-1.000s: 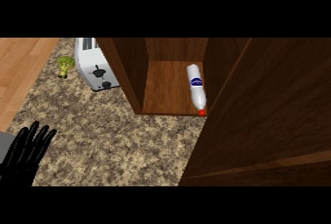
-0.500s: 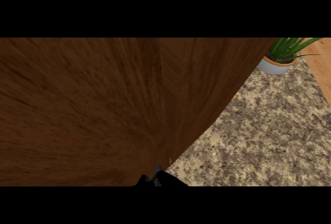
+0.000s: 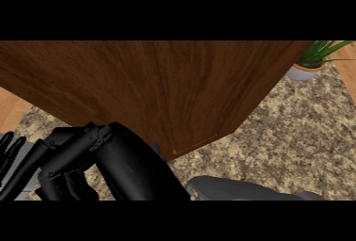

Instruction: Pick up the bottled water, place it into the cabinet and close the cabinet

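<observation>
Bottled water: not visible anywhere. The cabinet (image 3: 160, 84) panel fills the far and left part of the worktop (image 3: 292, 141), so if the bottle is inside, it's behind that wood. Can't confirm from this view.

Right hand (image 3: 118, 160): comes in from the near edge. Its grey forearm (image 3: 236, 190) lies low along that edge and the hand crosses over toward the near-left corner. It sits just below the panel's lower corner. It looks to be touching or nearly touching the wood there, but I can't tell which. Its fingers (image 3: 66, 150) look bent over and downward, with nothing visible in them.

Left hand (image 3: 10, 157): at the worktop's near-left edge, fingers straight and up, holding nothing. It's resting and not part of the job.

Why it sits like this, my read: the panel is likely the door, angled across the worktop, and the right hand is at its free corner because that's where a push swings it best. Bent fingers give a blunt pushing face, and there's nothing to grasp anyway.

Bottle vs fingers: neither hand has it. By my guess it's on the far side of the wood from the right hand's fingers.

Stage: probably the closing step, with placement done. I can't see whether the door is flush yet, since no cabinet front or seam is in view.

Also there: a potted plant (image 3: 313, 59) at the far-right corner, well apart from both hands.
</observation>
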